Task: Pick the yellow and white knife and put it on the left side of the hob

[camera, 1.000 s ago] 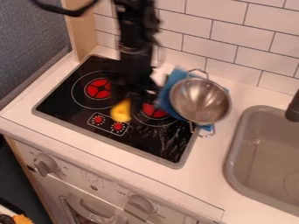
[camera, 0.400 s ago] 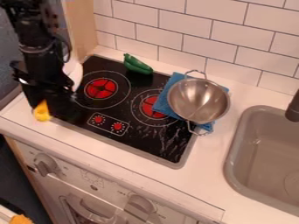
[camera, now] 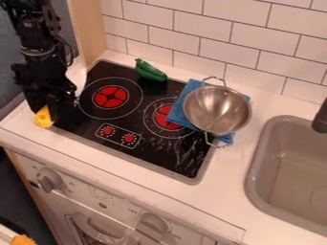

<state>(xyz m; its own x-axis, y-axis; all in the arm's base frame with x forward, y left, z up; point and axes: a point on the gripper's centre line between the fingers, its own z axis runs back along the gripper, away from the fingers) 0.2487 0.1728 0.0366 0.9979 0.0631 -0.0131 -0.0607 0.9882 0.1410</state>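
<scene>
At the front left corner of the hob [camera: 153, 155], the yellow and white knife [camera: 43, 117] is gripped by the black gripper [camera: 56, 111], its yellow end poking out below, toward the near left. That end sits over the border between hob and surface [camera: 217, 203]; the knife's long axis seems to run from there back under the gripper (the black parts hide most of it, so I can't be sure). The coming move turns on this overhang: judging by the task, a short lowering is due, perhaps with a nudge right if the knife must lie wholly on the glass. One second ago, gripper and knife hung over the middle; both are now far left, and the green pepper [camera: 150, 72] has come into sight.
</scene>
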